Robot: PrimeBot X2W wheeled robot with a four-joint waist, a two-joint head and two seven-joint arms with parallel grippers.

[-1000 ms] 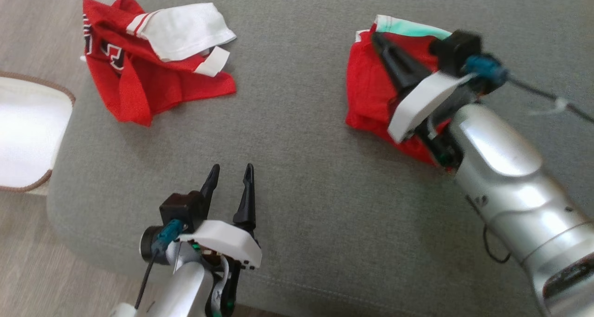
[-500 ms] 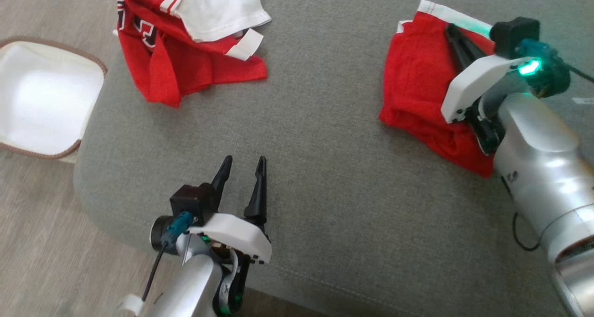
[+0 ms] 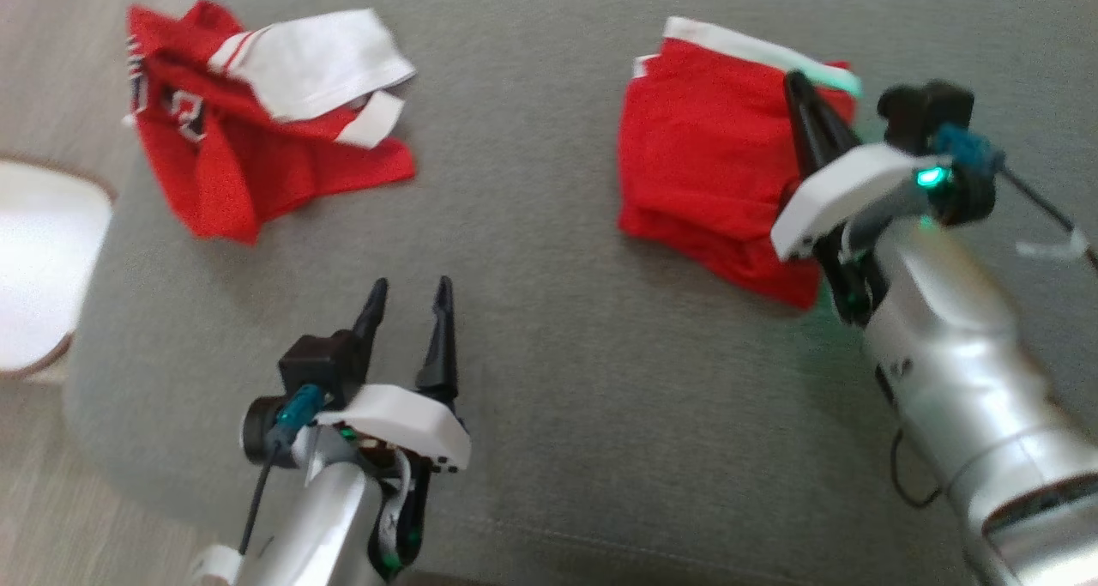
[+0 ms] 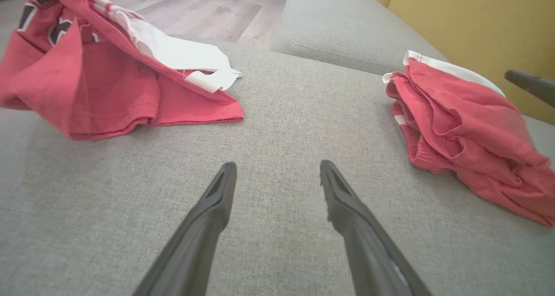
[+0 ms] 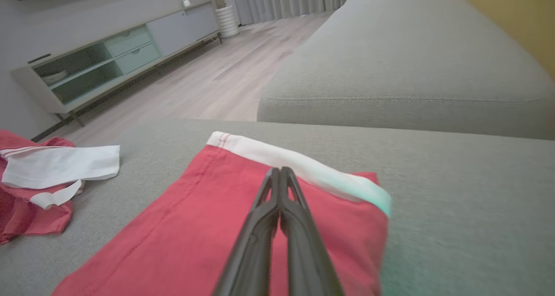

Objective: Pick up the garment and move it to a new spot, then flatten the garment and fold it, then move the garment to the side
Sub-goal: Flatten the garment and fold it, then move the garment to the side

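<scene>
A folded red garment [image 3: 703, 157] with a white band along its far edge lies on the right part of the grey sofa seat [image 3: 532, 311]. It also shows in the left wrist view [image 4: 468, 127] and the right wrist view [image 5: 195, 226]. My right gripper [image 3: 793, 80] hovers over the garment's right side, fingers pressed shut, tips near the white band [image 5: 279, 171], with no cloth seen between them. My left gripper [image 3: 409, 287] stands open over bare cushion near the front edge [image 4: 277, 170], holding nothing.
A second, crumpled red and white garment [image 3: 232, 166] lies at the seat's far left [image 4: 86, 83]. A white brown-rimmed basket [image 3: 34, 268] sits on the wood floor to the left. Another sofa cushion [image 5: 390, 79] lies beyond, with a low cabinet [image 5: 112, 57] across the room.
The head camera has swung about, shifting the whole picture. Relative to the folded garment, my right gripper has drawn from its middle toward its right edge. The left gripper stays open.
</scene>
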